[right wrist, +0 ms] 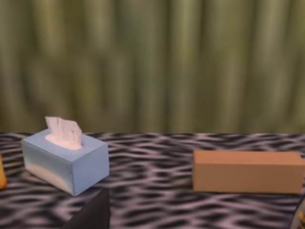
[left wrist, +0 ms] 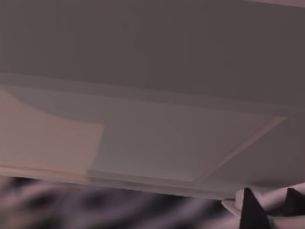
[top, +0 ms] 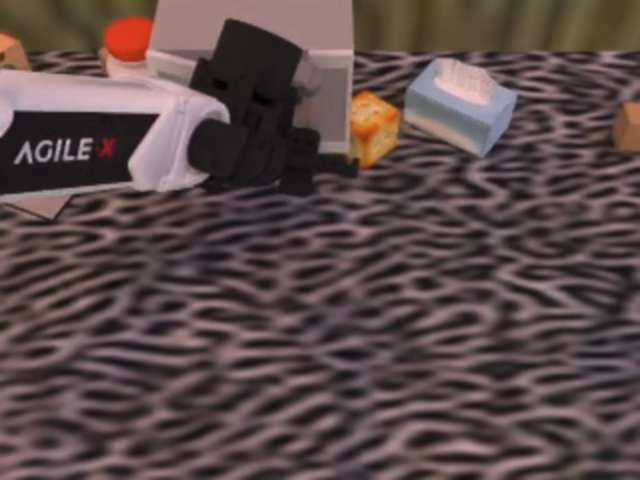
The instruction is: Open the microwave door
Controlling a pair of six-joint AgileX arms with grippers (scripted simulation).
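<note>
We see the black-and-white rippled table (top: 380,330) filling most of the top view, with a green pleated curtain (right wrist: 152,62) behind it. At the back, left of centre, stands the microwave (top: 300,30), a light grey boxy appliance and the largest object here; only its top and part of its front show from above. In the left wrist view its door (left wrist: 157,138), a flat panel with a silver-grey frame and a greyish translucent window, fills the picture at close range, with the table pattern just below it. We cannot tell whether the door lies flush or stands ajar.

Our left arm (top: 90,140), white with white AgileX lettering on a black band, reaches in from the left, and its black left gripper (top: 335,165) sits against the near front of the microwave, by its right end. Two dark fingertips (left wrist: 250,210) show at the edge of the wrist view, just beside the lower edge of the microwave's front; whether they are clenched or released we cannot tell.

To the right of the microwave come an orange speckled cube (top: 374,127), just beside the gripper, then a pale blue tissue box (top: 460,105) with white tissue sticking up, and a tan cardboard box (right wrist: 248,171) near the far right edge. A red-capped white jar (top: 128,45) stands left of the microwave.

The right arm does not appear in the top view.
</note>
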